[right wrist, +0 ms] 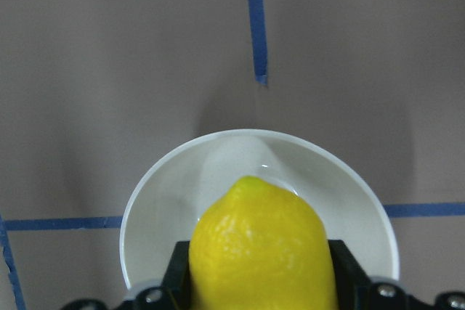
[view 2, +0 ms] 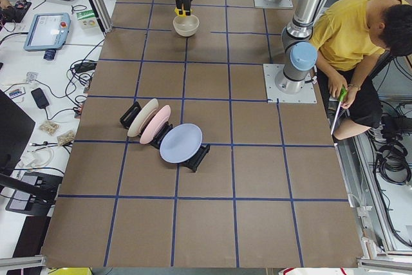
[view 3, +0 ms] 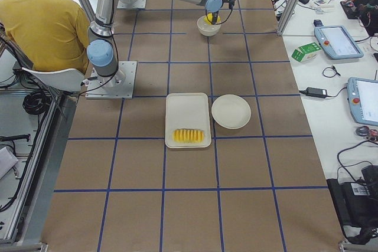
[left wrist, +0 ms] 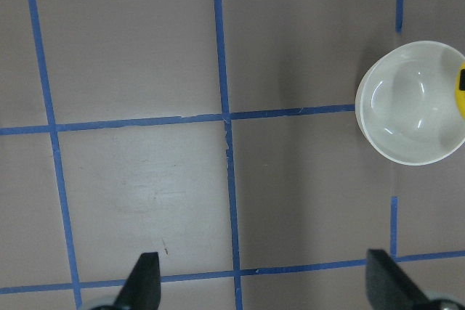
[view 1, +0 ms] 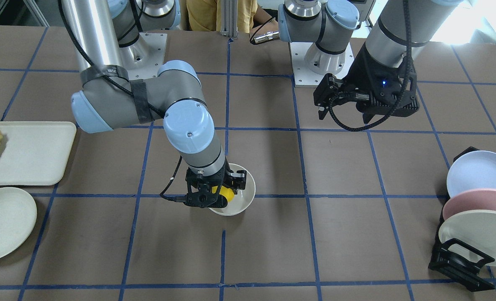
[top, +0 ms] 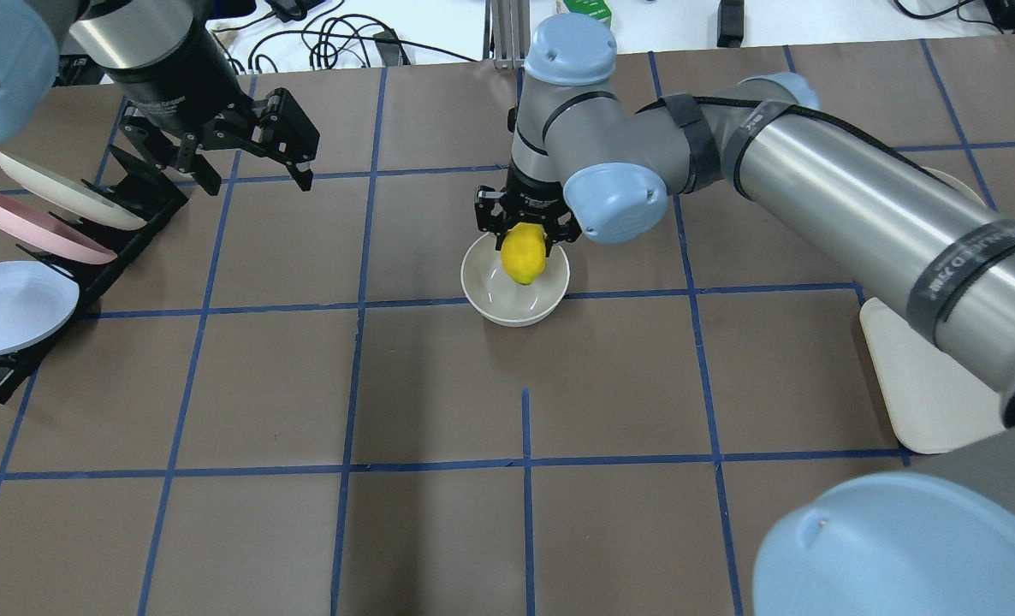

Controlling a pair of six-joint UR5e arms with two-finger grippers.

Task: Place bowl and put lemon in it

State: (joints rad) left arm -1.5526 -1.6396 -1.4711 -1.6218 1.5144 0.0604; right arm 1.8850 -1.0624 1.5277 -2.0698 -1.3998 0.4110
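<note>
Clamping the lemon in my right gripper, I hold it just over the bowl mid-table. My wrist camera shows its pointed tip aimed sideways across the hollow, long axis roughly level, while the front view hides most of it behind that gripper. My left gripper hangs spread apart at the left near the plate rack; the tray lies well right.

A: bowl under the right gripper?
B: Glossy, smooth, glazed-looking. The lemon it grips: finely pitted skin, slight sheen.
A: table?
B: Matt brown paper, blue tape lines.
</note>
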